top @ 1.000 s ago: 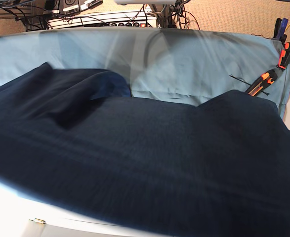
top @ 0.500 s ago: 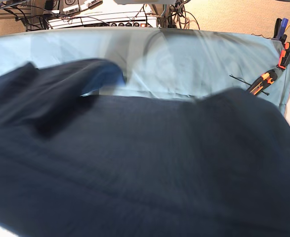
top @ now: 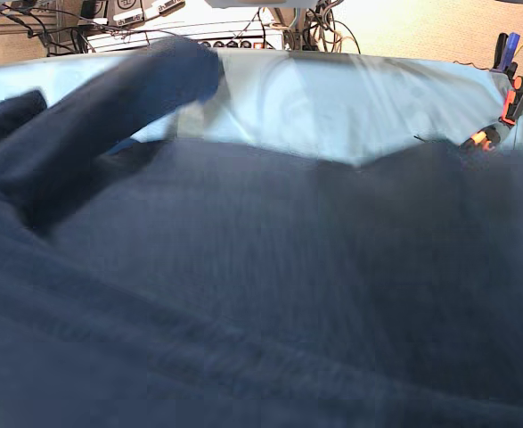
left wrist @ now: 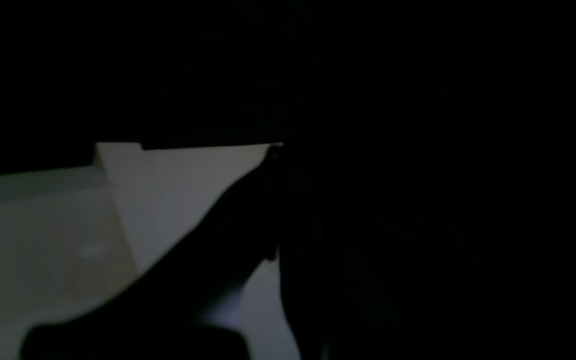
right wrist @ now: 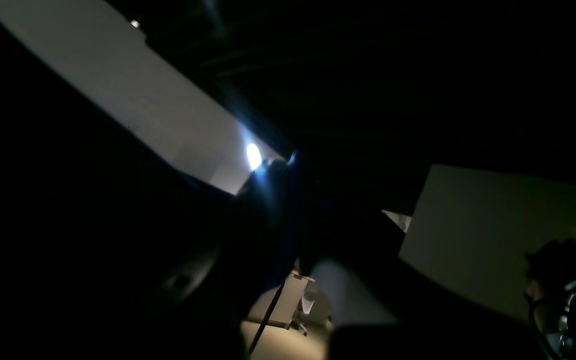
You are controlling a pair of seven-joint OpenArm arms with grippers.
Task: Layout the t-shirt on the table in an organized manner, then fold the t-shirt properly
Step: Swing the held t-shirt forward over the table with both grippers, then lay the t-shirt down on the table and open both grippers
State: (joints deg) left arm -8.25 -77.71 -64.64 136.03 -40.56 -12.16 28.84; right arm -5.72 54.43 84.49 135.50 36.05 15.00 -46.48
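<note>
Over the table (top: 332,98), t-shirt (top: 270,285) airborne

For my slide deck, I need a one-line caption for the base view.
Large dark navy-blue fabric t-shirt billows mid-spread, blurred, over the light teal cloth-draped table, filling most of the frame.

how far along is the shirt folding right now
Early. Nothing is folded: the t-shirt fills most of the base view, blurred and rumpled, with only the far strip of the table showing. Both wrist views are mostly dark, so no grip shows. Flattening and every fold remain.
</note>
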